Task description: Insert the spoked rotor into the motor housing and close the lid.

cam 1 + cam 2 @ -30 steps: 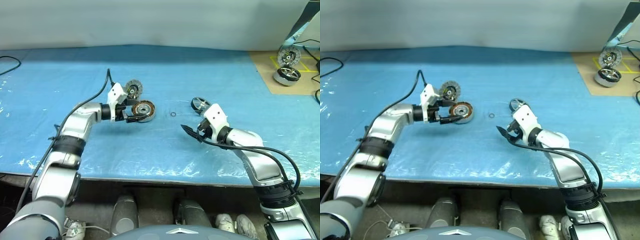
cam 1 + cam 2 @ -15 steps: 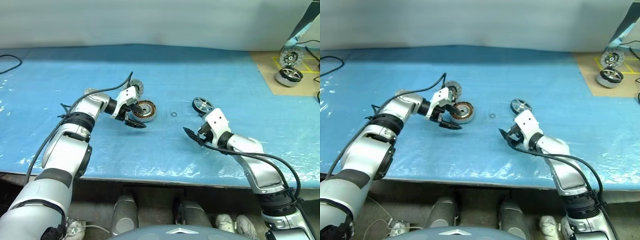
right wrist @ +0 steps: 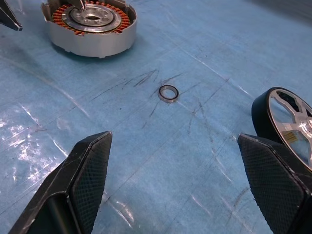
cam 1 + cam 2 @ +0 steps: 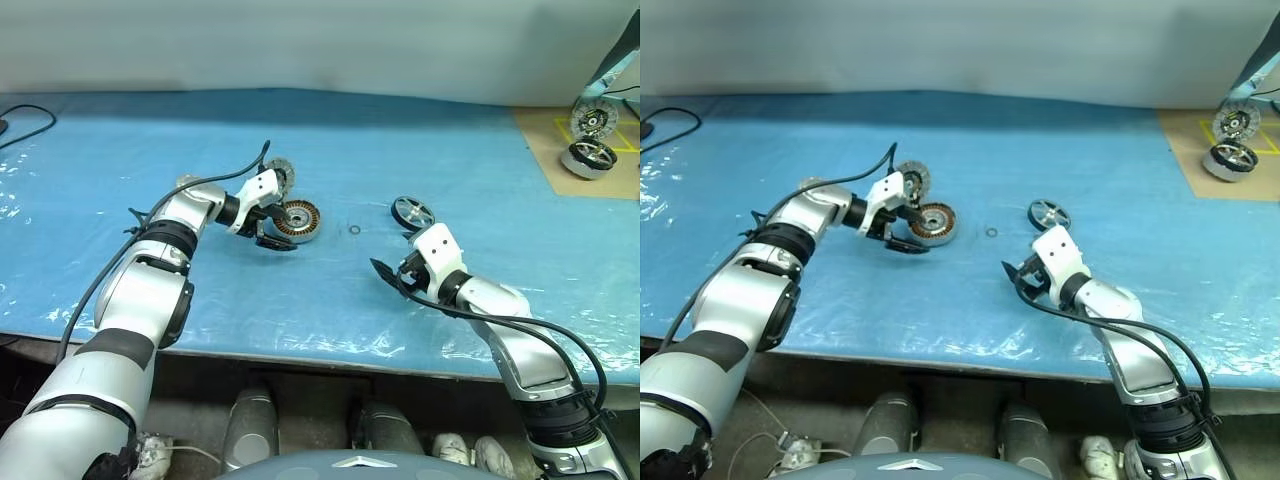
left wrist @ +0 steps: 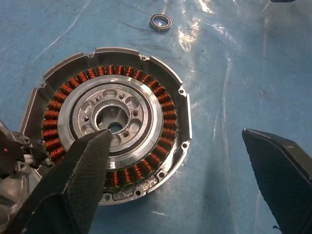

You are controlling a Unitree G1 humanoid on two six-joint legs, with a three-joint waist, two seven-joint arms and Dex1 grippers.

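The motor housing [image 5: 114, 122], a shallow silver cup with copper windings, lies left of centre on the blue table. My left gripper [image 5: 180, 146] hangs open just over it, with one finger above the pale hub and the other finger beyond the rim over bare table. The grey lid [image 4: 281, 176] leans just behind the housing, partly hidden by that gripper. The spoked rotor [image 4: 411, 213], black-rimmed with silver spokes, sits right of centre. Nearer the front edge, my right gripper [image 4: 390, 272] is open and empty, a short way from the rotor [image 3: 285, 126].
A small metal ring [image 4: 354, 230] lies on the blue sheet between housing and rotor. At the back right, a chrome wheel-like motor [image 4: 588, 157] and a segmented disc [image 4: 594, 120] stand on a brown board. A black cable [image 4: 25, 110] lies at the far left.
My left wrist has turned and the elbow has folded, so the open gripper now tilts down over the housing instead of straddling it from the side. The right arm has stayed put.
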